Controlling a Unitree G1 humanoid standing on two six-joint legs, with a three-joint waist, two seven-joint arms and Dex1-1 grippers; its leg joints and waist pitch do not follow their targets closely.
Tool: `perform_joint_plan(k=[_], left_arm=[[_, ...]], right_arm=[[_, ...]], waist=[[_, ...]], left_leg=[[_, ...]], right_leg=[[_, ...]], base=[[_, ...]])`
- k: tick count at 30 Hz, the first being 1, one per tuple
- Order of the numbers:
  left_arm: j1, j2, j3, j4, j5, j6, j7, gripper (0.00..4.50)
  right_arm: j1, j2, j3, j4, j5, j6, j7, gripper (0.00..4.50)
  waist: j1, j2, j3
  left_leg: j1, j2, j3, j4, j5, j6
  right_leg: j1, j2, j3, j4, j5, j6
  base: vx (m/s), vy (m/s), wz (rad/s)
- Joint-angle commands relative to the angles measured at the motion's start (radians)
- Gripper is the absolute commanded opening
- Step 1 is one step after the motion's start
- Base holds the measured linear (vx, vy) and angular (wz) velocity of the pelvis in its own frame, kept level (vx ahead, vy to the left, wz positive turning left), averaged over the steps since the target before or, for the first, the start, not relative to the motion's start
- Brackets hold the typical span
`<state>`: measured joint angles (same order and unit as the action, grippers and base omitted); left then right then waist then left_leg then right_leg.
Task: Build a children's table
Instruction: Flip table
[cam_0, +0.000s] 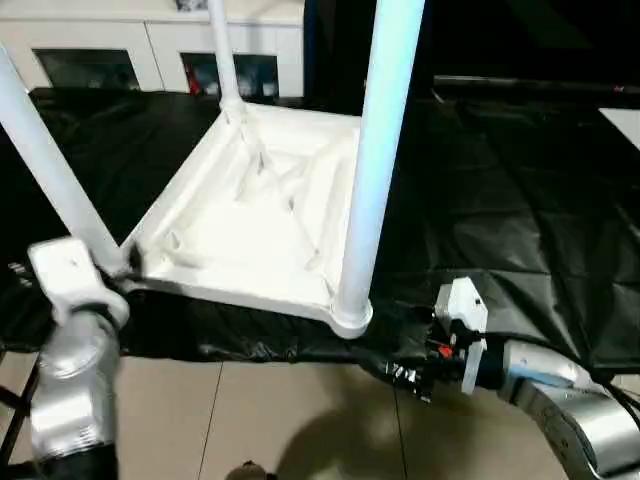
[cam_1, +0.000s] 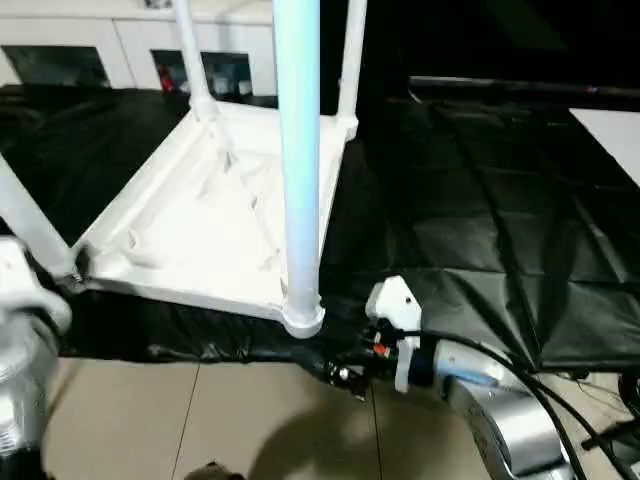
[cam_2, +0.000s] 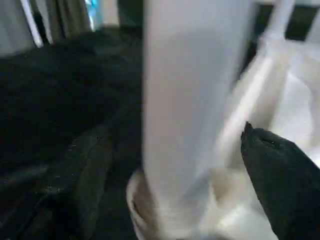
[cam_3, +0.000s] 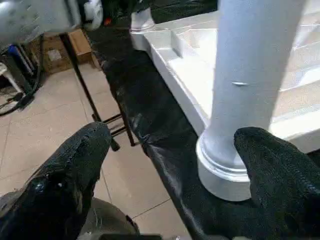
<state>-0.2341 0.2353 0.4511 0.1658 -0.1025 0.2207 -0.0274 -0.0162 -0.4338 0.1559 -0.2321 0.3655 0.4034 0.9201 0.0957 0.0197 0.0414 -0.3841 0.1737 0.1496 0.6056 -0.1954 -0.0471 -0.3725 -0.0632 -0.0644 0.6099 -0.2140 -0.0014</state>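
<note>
While the tabletop (cam_0: 250, 215) lies upside down on the black-covered work table (cam_0: 500, 200), with its ribbed underside up and four legs standing in the corner sockets, the step in hand appears to be the seating and checking of the legs at the near edge. On the left, the near-left leg (cam_0: 50, 165) is seen leaning outward from its socket, and the left gripper (cam_2: 210, 165) is placed around its base; one black finger (cam_2: 280, 180) is visible beside the tube without touching it, so the jaws seem to be standing wide with nothing held. It is judged that this leg should be brought upright before it is pressed down, because a tilted tube may jam in the socket. In the middle, the two far legs (cam_0: 225, 55) stand at the back corners. On the right, the near-right leg (cam_0: 375, 160) is seated in its socket (cam_0: 350, 318) at the table edge, and the right gripper (cam_3: 170, 165) is opened wide just beside that base, holding nothing. A grip low on the tube, near the socket, is advised, so that the tabletop is not dragged off the edge.
</note>
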Motion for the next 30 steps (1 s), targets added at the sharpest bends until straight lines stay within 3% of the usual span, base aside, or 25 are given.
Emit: perform_joint_plan(k=[1,4,8,12,15,18,20,24,27,30], left_arm=[[-0.031,0.020,0.002,0.067,0.002,-0.013,-0.005,4.44],[-0.108,0.073,-0.016,0.218,-0.020,-0.041,-0.077,4.44],[-0.139,0.102,-0.040,0.303,-0.024,-0.041,-0.142,4.07],[-0.127,0.089,-0.065,0.279,-0.037,-0.019,-0.181,3.82],[-0.115,0.077,-0.094,0.265,-0.031,-0.011,-0.189,3.61],[-0.113,0.060,-0.112,0.257,-0.041,-0.004,-0.205,3.34],[-0.112,0.043,-0.125,0.243,-0.051,0.004,-0.216,3.21],[-0.090,-0.004,-0.173,0.153,-0.074,0.053,-0.247,2.79],[-0.081,-0.029,-0.195,0.115,-0.083,0.081,-0.246,2.72],[-0.078,-0.063,-0.219,0.084,-0.088,0.105,-0.234,2.38]], right_arm=[[-0.018,-0.001,0.009,-0.001,0.006,0.001,0.003,4.48],[-0.035,0.002,0.027,0.012,-0.007,-0.010,0.010,4.48],[-0.046,0.009,0.041,0.027,-0.029,-0.030,0.000,4.48],[-0.053,0.024,0.049,0.034,-0.043,-0.053,-0.014,4.48],[-0.051,0.032,0.059,0.040,-0.055,-0.070,-0.026,4.48],[-0.049,0.038,0.067,0.041,-0.060,-0.079,-0.032,4.48],[-0.048,0.043,0.071,0.041,-0.064,-0.084,-0.035,4.48],[-0.038,0.052,0.074,0.042,-0.074,-0.099,-0.046,4.48],[-0.032,0.057,0.075,0.042,-0.079,-0.105,-0.056,4.48],[-0.026,0.066,0.075,0.048,-0.091,-0.112,-0.079,4.48]], waist=[[0.003,0.006,-0.047],[0.004,0.006,-0.049],[0.006,0.010,-0.052],[0.009,0.009,-0.054],[0.009,0.011,-0.050],[0.011,0.010,-0.047],[0.024,0.012,-0.045],[0.042,0.013,-0.046],[0.045,0.017,-0.047],[0.045,0.013,-0.048]], left_leg=[[0.020,0.058,-0.024,-0.089,-0.251,0.021],[0.020,0.055,-0.025,-0.089,-0.236,0.013],[0.019,0.060,-0.025,-0.090,-0.226,0.004],[0.018,0.062,-0.023,-0.089,-0.213,0.010],[0.018,0.062,-0.022,-0.091,-0.239,0.007],[0.023,0.063,-0.022,-0.094,-0.278,-0.002],[0.029,0.066,-0.021,-0.095,-0.312,-0.014],[0.027,0.070,-0.018,-0.099,-0.309,-0.023],[0.025,0.068,-0.018,-0.099,-0.300,-0.024],[0.021,0.066,-0.016,-0.099,-0.277,-0.018]], right_leg=[[0.027,-0.083,0.050,-0.076,-0.146,-0.167],[0.027,-0.084,0.051,-0.075,-0.141,-0.155],[0.027,-0.088,0.052,-0.067,-0.093,-0.178],[0.029,-0.090,0.052,-0.062,-0.042,-0.201],[0.028,-0.090,0.052,-0.066,-0.073,-0.205],[0.025,-0.091,0.054,-0.072,-0.145,-0.197],[0.017,-0.094,0.057,-0.081,-0.206,-0.182],[0.017,-0.094,0.058,-0.080,-0.204,-0.172],[0.018,-0.092,0.057,-0.078,-0.179,-0.164],[0.021,-0.092,0.054,-0.076,-0.150,-0.161]], base=[[0.000,0.000,0.00],[0.000,0.000,0.00],[0.000,0.000,0.00],[0.000,0.000,0.00],[0.000,0.000,0.00],[0.000,0.000,0.00],[0.000,0.000,0.00],[0.000,0.000,0.00],[0.000,0.000,0.00],[0.000,0.000,0.00]])
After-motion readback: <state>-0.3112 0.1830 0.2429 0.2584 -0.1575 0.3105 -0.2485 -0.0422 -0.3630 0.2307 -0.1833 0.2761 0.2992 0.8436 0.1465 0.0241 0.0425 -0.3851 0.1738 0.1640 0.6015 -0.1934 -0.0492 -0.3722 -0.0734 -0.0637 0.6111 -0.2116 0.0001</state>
